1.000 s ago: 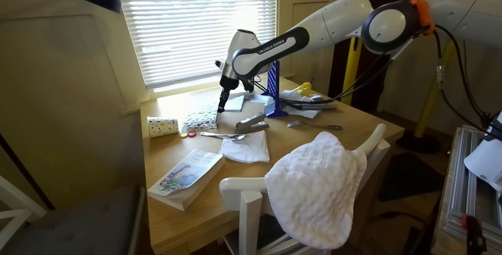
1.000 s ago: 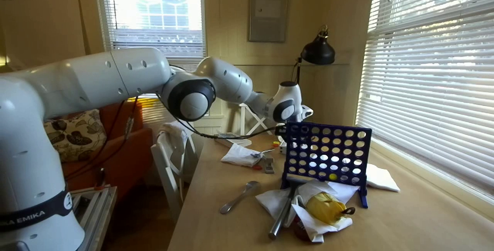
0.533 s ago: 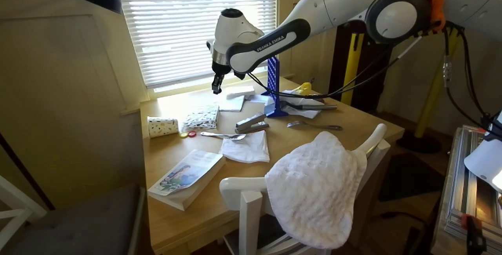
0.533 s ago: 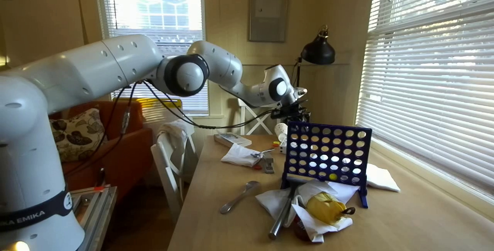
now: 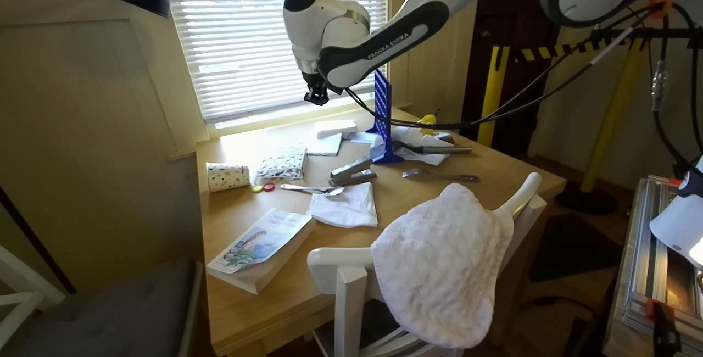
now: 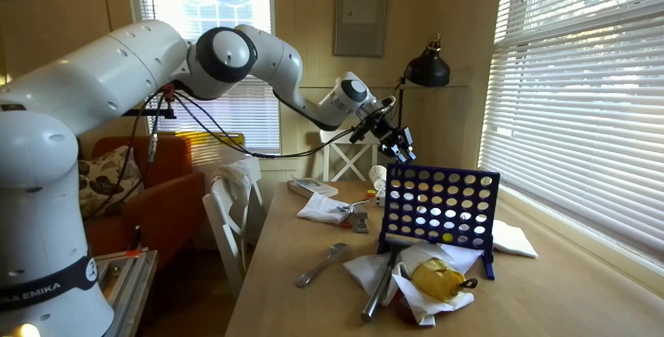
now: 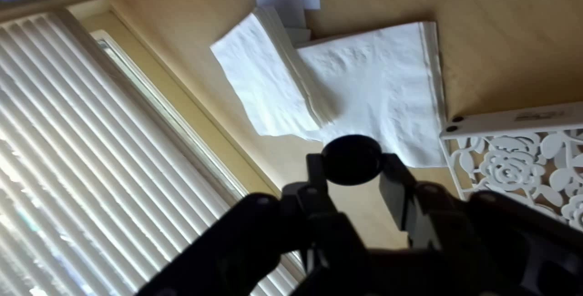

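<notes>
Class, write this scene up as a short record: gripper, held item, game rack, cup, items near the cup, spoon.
Gripper: partly open, above the table
Held item: dark round disc, true colour unclear
Game rack: blue, upright, yellow piece in bottom row
Cup: speckled, lying on its side
Near the cup: red disc, yellow disc
Spoon: partly over a white napkin

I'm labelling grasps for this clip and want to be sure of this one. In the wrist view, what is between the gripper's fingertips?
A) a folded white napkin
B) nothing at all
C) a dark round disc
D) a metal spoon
C: in the wrist view, a dark round disc spans the gap between the fingertips of the gripper.
</notes>
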`<state>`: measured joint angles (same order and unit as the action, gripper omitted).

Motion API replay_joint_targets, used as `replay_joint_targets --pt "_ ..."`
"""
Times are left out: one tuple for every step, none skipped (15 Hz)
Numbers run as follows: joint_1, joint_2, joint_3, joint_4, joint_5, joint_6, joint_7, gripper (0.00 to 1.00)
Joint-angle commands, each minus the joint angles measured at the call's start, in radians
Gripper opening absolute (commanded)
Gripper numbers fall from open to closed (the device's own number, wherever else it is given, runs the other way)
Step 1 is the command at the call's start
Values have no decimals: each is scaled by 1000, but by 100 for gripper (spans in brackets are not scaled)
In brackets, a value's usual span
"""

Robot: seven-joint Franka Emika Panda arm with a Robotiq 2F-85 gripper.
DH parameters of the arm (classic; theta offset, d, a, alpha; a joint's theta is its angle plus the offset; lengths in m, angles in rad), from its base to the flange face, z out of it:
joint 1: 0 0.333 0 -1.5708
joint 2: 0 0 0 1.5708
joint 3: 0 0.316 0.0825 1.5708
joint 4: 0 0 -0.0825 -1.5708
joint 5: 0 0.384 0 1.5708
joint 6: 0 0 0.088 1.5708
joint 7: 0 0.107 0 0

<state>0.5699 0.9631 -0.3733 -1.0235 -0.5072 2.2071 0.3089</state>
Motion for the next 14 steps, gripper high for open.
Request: replay_joint_targets --pt "164 -170 -114 -236 -100 -126 195 10" --pt "206 -198 -143 -279 -118 -164 252 10" --pt "240 -223 -170 -314 -129 -206 299 10" --pt "272 -241 -195 -344 -139 -248 346 10" --pt "301 -260 -219 -372 -145 -289 390 10" --pt "321 -272 -242 -396 -147 -328 429 10" --pt "347 -288 -265 -419 -150 -374 467 10" --pt "361 -295 -287 -439 -149 -408 505 10" --pt "379 -305 -312 -459 -151 -441 545 10" --pt "312 -345 -217 -462 -234 -498 625 10" --pt "300 -351 -210 -467 -264 -531 676 10" --pt "274 -361 -180 -473 -300 -571 738 10" --pt "238 -363 -149 -461 -329 -610 788 10" --pt "198 -360 -111 -448 -351 -657 840 10"
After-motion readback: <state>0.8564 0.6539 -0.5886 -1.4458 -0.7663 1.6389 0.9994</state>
